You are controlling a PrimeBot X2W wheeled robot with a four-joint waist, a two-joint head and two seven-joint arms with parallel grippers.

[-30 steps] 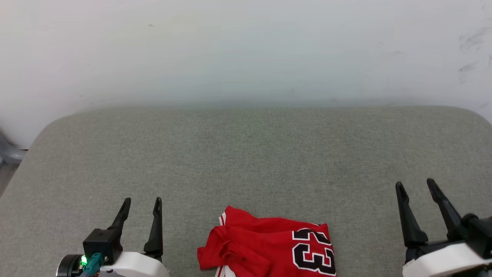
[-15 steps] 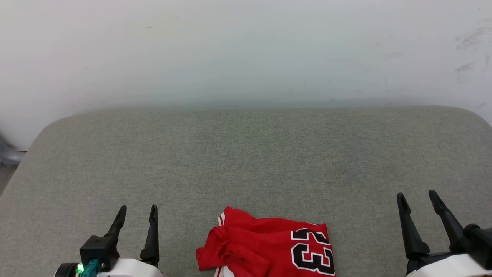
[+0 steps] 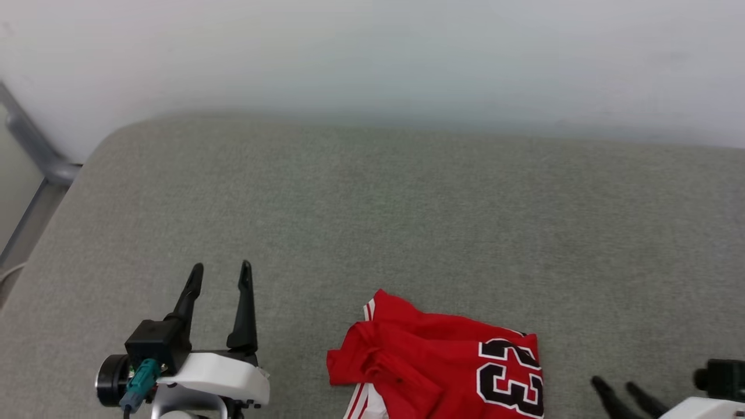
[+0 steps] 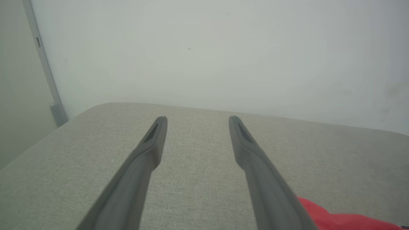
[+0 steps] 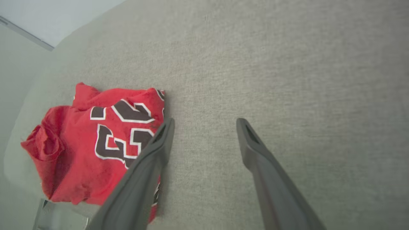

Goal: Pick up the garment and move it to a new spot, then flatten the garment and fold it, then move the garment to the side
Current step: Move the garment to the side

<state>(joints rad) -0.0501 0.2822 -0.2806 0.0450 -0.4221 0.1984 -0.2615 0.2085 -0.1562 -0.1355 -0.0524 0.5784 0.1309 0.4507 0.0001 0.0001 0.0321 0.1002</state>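
The garment (image 3: 442, 366) lay crumpled at the near edge of the grey padded bench (image 3: 407, 203), its black-and-white "23" facing up and a strip of striped trim showing at its near left. It looked thin, light and limp. It would likely sag and drape from whatever point was pinched, and loose layers could slide apart. The bunched ridge on its left side and the peaked far corner stood proud of the cloth and seemed the easiest places to take hold; the flat numbered panel would offer little to pinch.

The left hand (image 3: 221, 266) hovered near the shirt's left, fingers apart and holding nothing. The right hand (image 3: 614, 384) sat low near its right, fingers likewise apart and empty. In the right wrist view one finger overlapped the numbered edge, though contact could not be told.

Beyond them were bare upholstery, a pale wall (image 3: 372, 52) and a grey rail (image 3: 35, 145) at far left. Nothing stood in the way.
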